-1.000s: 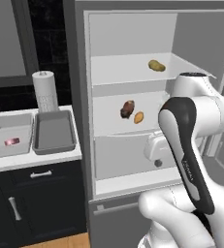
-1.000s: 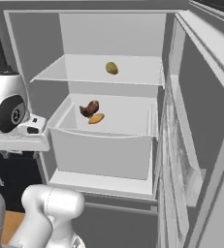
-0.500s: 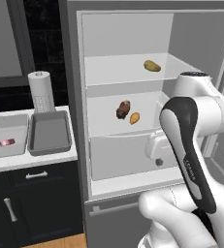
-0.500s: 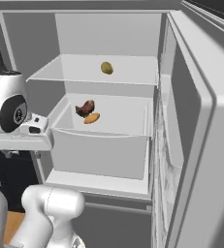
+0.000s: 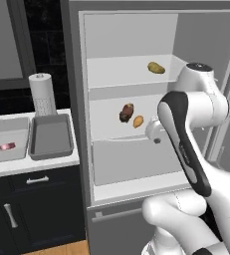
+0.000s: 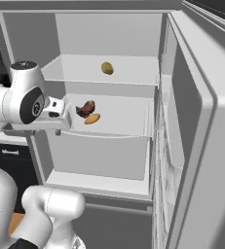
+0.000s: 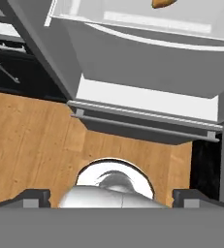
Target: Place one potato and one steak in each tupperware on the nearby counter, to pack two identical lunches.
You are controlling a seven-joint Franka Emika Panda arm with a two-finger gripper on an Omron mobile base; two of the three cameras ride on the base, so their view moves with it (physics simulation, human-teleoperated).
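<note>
Potato (image 5: 156,67) on upper fridge shelf, steak (image 5: 126,112) below; pincer state unclear; no legible writing.

A rendered home kitchen. An open fridge (image 5: 131,99) holds food on its white shelves: a potato (image 5: 156,67) above, a steak (image 5: 126,112) below. Beside it a white countertop (image 5: 32,162) over black cabinets (image 5: 32,209) carries grey containers (image 5: 51,135) and a paper towel roll (image 5: 42,93). The floor (image 7: 31,145) is wood.
</note>
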